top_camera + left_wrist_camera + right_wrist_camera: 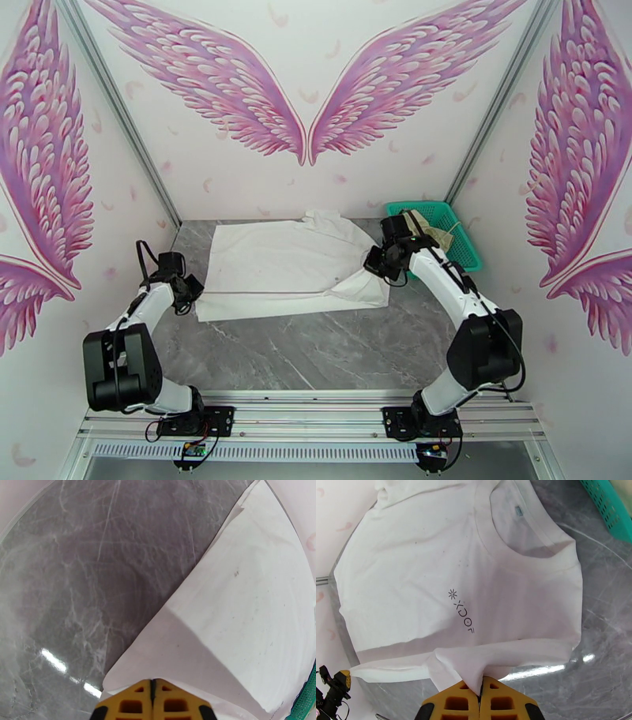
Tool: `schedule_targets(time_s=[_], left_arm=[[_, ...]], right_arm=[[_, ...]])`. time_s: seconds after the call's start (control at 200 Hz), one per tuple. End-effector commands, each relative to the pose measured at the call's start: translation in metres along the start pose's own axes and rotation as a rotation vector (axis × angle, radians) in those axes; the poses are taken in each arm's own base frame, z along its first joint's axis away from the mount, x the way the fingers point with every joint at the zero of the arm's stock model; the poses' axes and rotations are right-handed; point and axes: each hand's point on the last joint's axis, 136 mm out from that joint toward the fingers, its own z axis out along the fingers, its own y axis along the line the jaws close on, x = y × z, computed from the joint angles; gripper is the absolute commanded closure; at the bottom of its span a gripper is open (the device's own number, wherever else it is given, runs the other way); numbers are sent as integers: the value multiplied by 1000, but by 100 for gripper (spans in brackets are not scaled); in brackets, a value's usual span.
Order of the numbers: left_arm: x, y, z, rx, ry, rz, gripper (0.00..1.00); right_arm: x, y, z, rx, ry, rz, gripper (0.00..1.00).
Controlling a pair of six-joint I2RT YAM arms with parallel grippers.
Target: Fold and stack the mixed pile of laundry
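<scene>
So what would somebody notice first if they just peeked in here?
Probably the huge pink wings painted on the back wall. Next comes the big white shirt spread on the grey table, with the left gripper pinching its left end and the right gripper pinching its right end. A green basket sits at the far right corner with a beige garment inside.

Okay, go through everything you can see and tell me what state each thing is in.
white shirt: spread front up on the table, its near side being folded over.
left gripper: shut on the white shirt's corner.
right gripper: shut on a fold of the white shirt.
beige garment: crumpled in the green basket.
green basket: upright, at the table's far right.
</scene>
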Motion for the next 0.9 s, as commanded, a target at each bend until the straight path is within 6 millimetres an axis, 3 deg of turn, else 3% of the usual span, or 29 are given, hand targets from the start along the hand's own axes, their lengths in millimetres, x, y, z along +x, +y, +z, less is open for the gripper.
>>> schedule_targets(time_s=[0.0,0.215,0.54,0.785,0.805,0.895], left_arm=[[-17,-9,4,6,-29,-2,100],[-28,-19,8,15,-28,12,100],[-45,-39,9,35,-27,53,100],[-49,-49,21,25,-7,85,100],[-58,-56,16,42,-29,88,100],[-62,-60,19,38,-26,98,100]], right_arm=[[-19,14,6,-35,-18,-28,100],[-31,8,26,-14,-3,-11,100],[-35,-9,12,-8,-31,20,100],[-31,-17,16,-12,-28,50,100],[-32,-17,16,-13,-30,54,100],[-35,-16,17,-15,-34,56,100]])
